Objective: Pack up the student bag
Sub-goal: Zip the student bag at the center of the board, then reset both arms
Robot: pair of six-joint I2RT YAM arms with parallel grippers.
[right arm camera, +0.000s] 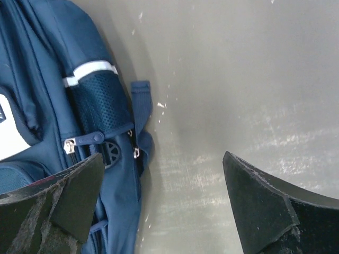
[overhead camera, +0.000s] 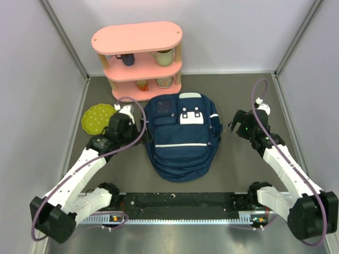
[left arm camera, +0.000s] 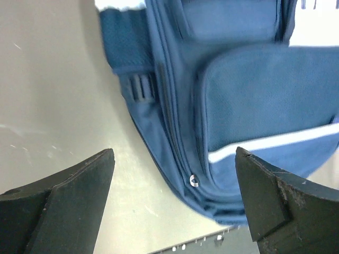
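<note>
While the student bag (overhead camera: 181, 136) lies flat in the middle of the desk (overhead camera: 238, 174), the left end effector (left arm camera: 174, 153) and right end effector (right arm camera: 162, 156) flank it, wide open and holding nothing. A descending finger could snag a side strap (right arm camera: 141, 95) and drag the bag askew.

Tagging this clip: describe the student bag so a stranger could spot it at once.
Find the pink shelf at the back. In front of it, in the middle of the table, lies the student bag. It alone is large navy fabric with a white stripe and buckled patch.
</note>
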